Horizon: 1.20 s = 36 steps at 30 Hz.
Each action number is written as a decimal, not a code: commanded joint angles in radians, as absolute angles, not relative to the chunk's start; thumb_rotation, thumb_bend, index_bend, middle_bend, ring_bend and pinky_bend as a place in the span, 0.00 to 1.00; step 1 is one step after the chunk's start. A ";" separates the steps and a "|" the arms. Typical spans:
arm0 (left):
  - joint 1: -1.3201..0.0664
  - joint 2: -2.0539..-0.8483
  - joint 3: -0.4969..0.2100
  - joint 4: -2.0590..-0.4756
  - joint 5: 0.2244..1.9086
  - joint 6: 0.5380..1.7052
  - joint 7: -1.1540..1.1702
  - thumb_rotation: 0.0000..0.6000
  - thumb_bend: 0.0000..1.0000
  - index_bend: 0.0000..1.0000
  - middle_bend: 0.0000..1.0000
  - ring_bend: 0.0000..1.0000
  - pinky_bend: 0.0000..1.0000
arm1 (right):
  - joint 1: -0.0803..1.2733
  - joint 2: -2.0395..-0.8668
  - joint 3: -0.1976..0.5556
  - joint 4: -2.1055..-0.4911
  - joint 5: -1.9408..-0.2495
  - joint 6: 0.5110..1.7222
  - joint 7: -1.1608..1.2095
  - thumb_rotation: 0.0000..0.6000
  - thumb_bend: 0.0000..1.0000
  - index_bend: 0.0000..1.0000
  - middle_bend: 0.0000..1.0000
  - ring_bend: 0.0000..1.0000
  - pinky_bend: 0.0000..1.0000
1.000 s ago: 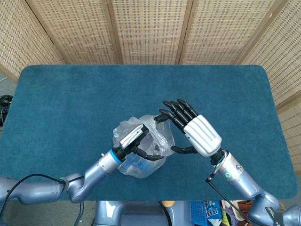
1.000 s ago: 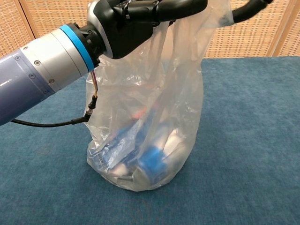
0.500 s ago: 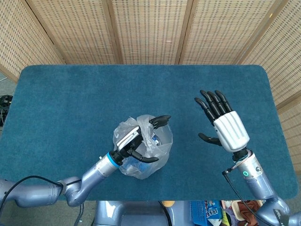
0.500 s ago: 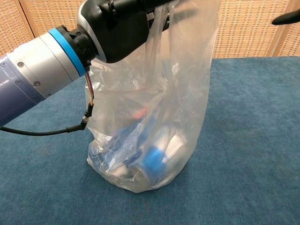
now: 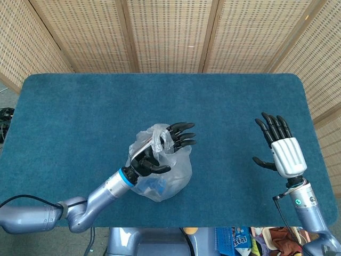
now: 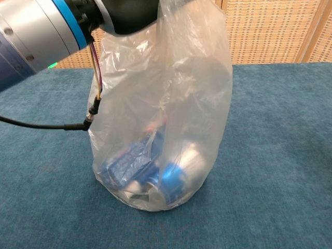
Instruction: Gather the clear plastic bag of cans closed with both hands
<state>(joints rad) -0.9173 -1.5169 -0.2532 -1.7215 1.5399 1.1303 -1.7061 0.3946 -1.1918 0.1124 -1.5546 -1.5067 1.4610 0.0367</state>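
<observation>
The right robot hand is now well apart from the bag, out by the desk's right edge with its fingers spread and nothing in them; a second ago it was at the bag's mouth. The left robot hand alone grasps the gathered top of the bag, which stands on the desk near the front edge, taller and more drawn up than before, the cans lying at the bottom. Judging by this, the gathering looks mostly done, though one-handed.
</observation>
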 commanded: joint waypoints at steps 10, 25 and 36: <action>-0.934 -1.356 -0.253 -1.728 1.622 1.107 -1.914 1.00 0.20 0.37 0.50 0.47 0.35 | 0.335 -1.241 0.094 -1.511 -1.511 1.495 0.054 1.00 0.00 0.00 0.00 0.00 0.00; -0.971 -1.128 -0.328 -1.828 1.500 0.984 -1.717 1.00 0.71 0.84 0.92 0.89 0.87 | 0.303 -1.270 0.121 -1.489 -1.494 1.510 0.099 1.00 0.00 0.00 0.00 0.00 0.00; -1.022 -0.862 -0.412 -2.015 1.394 0.780 -1.503 1.00 0.81 0.86 0.94 0.92 0.94 | 0.286 -1.245 0.138 -1.504 -1.494 1.518 0.118 1.00 0.00 0.00 0.00 0.00 0.00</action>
<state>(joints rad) -1.0064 -0.9179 -0.3850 -1.9696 1.4203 0.8272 -1.5389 0.2873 -1.2465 0.1370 -1.5028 -1.4942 1.5172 0.1166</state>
